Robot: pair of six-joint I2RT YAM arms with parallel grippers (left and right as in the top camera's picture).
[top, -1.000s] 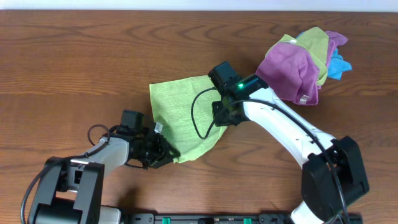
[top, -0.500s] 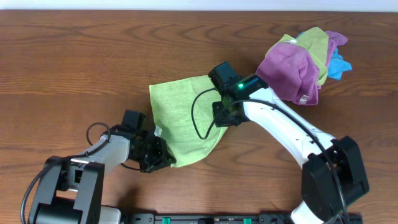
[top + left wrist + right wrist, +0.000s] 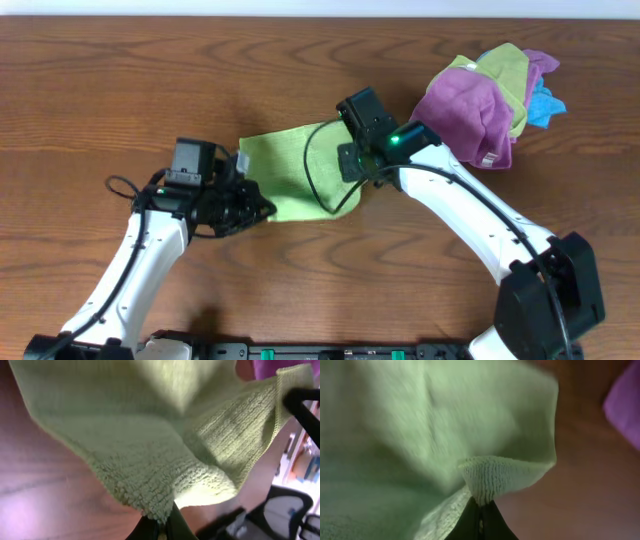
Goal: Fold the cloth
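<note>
A light green cloth [image 3: 295, 175] lies on the wooden table at the centre, its near part lifted. My left gripper [image 3: 252, 205] is shut on the cloth's near left corner; in the left wrist view the cloth [image 3: 150, 445] hangs from the pinched jaws [image 3: 160, 527]. My right gripper [image 3: 352, 170] is shut on the cloth's right corner; in the right wrist view a folded edge of cloth [image 3: 492, 477] is clamped between the jaws [image 3: 480, 520].
A heap of other cloths [image 3: 485, 100], purple, green and blue, lies at the back right, close behind my right arm. The purple one shows at the edge of the right wrist view [image 3: 625, 405].
Both grippers have lifted their cloth corners and moved toward the far side. The left arm has swung up and forward. The cloth's near part has shortened as it comes over.
</note>
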